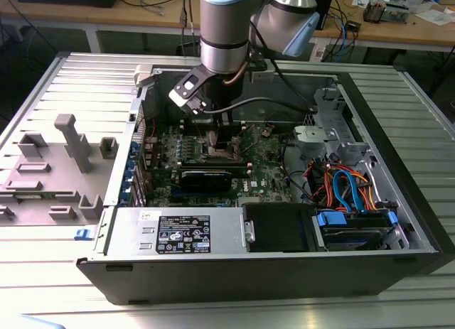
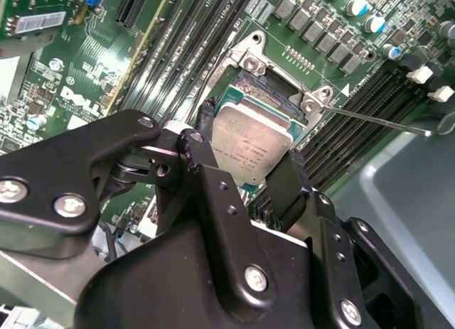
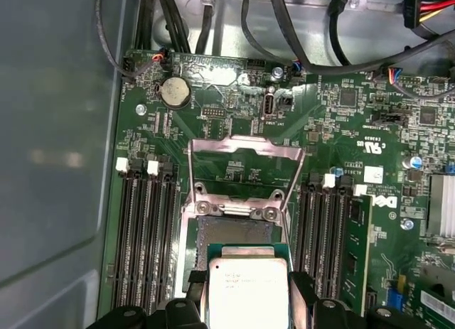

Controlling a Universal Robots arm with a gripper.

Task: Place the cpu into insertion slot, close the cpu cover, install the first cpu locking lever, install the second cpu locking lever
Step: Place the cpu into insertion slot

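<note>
My gripper is shut on the cpu, a silvery square chip pinched by its two opposite edges between the black fingers. In the first wrist view the cpu hangs just short of the insertion slot, a dark square socket with a silver rim. The cpu cover stands swung open on the far side of the socket. A thin locking lever sticks out beside the insertion slot. In the exterior view my gripper reaches down into the open computer case over the motherboard.
Long black memory slots flank the socket on both sides. A black graphics card, a power supply and coloured drive cables lie inside the case. A grey fixture stands at the exterior view's left.
</note>
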